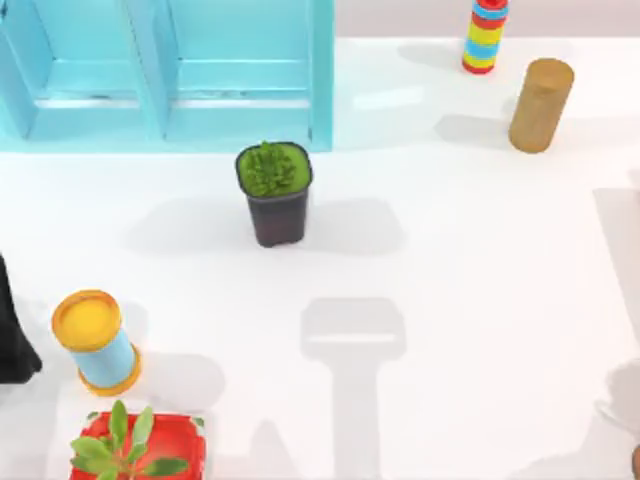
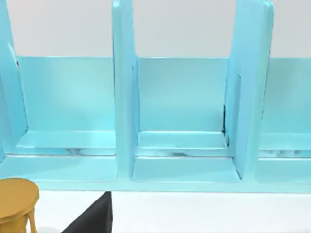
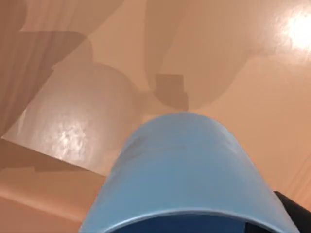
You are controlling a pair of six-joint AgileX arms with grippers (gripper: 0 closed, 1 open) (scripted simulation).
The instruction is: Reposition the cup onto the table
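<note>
One blue cup (image 3: pixel 187 174) fills the near field of the right wrist view, close under that camera, with a tan glossy floor behind it and a dark part of the arm at the frame's corner; whether the right claw's grip is closed on the cup cannot be told, its fingers being hidden. On the white table (image 1: pixel 480 300), top view count: one dark plant pot (image 1: pixel 276 195) with a green bush, near centre at about 11 o'clock; one light-blue cylinder with yellow ends (image 1: pixel 96 341), standing upright at 8 o'clock; one red pot with a leafy plant (image 1: pixel 137 448) at 7 o'clock, at the table's near edge; one tan cylinder (image 1: pixel 541 105) upright at 2 o'clock; one striped stack of coloured rings (image 1: pixel 485 35) at 1 o'clock, at the far edge. One light-blue shelf unit (image 1: pixel 170 70) at 11 o'clock, divided by upright panels; the left wrist view looks into three of its compartments (image 2: pixel 182 121), and shows a yellow end of the cylinder (image 2: pixel 17 199) in the corner. A black part of the left arm (image 1: pixel 12 335) sits at the table's left edge at 9 o'clock; its claw's state cannot be told. No brands, labels or writing readable on any item.
</note>
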